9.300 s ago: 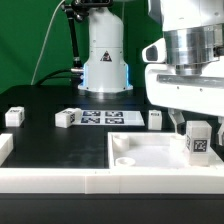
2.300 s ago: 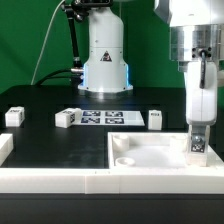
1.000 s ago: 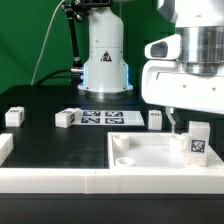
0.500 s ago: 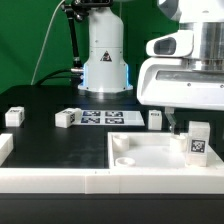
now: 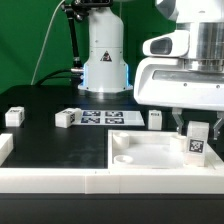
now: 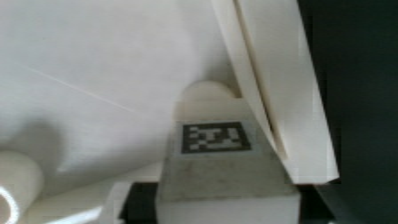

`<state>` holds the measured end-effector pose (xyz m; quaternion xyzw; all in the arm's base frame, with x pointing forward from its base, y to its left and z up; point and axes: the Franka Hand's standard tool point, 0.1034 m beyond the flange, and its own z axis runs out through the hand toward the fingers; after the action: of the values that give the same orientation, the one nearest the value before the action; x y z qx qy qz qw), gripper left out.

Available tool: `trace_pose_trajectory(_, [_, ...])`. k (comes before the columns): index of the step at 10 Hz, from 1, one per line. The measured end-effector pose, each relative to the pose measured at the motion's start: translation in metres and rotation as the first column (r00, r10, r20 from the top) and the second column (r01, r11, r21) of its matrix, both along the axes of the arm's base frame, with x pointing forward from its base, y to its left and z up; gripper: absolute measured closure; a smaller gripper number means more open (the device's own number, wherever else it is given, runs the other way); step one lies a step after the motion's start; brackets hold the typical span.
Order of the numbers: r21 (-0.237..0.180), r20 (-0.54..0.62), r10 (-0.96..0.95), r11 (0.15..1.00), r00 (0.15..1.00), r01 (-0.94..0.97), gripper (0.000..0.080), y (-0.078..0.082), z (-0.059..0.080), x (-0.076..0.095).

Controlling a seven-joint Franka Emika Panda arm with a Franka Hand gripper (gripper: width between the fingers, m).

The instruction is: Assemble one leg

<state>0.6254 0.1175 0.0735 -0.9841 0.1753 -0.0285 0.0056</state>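
One leg (image 5: 197, 142), a small white block with a tag on its front, stands upright in the near right corner of the large white panel (image 5: 150, 150). My gripper (image 5: 196, 124) hangs right over it, closed on it, with a finger on each side of the leg's top. In the wrist view the leg (image 6: 217, 140) stands between my dark fingers (image 6: 135, 203), next to the panel's raised edge (image 6: 276, 90). A round socket (image 6: 13, 187) shows in the panel.
Other legs lie on the black table: one at the exterior view's left (image 5: 13, 116), one lying beside the marker board (image 5: 66, 118), one behind the panel (image 5: 155, 119). The marker board (image 5: 108, 118) lies mid-table. A white frame (image 5: 50, 180) runs along the front. The robot base (image 5: 104, 60) stands behind.
My gripper was open over the leg; it has since closed on it. The leg stays upright in the corner.
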Motion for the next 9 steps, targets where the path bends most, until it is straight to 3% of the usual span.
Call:
trace_pose_trajectory(1, [0.004,0.004,-0.016,1.0,1.0,0.016,0.0507,-0.001,0.0,0.0])
trace_pose_trajectory(3, [0.007,0.021,-0.231,0.973,0.973,0.231,0.0507,-0.013,0.0,-0.003])
trace_pose_trajectory(6, [0.003,0.02,-0.277,0.961,0.961,0.277,0.0505,-0.019,0.0,-0.004])
trace_pose_trajectory(7, [0.003,0.02,-0.278,0.961,0.96,0.278,0.0436,-0.019,-0.001,-0.004])
trace_pose_trajectory(8, [0.003,0.02,-0.278,0.961,0.96,0.278,0.0274,-0.019,-0.001,-0.004])
trace_pose_trajectory(9, [0.003,0.02,-0.278,0.961,0.96,0.278,0.0274,-0.019,-0.001,-0.004])
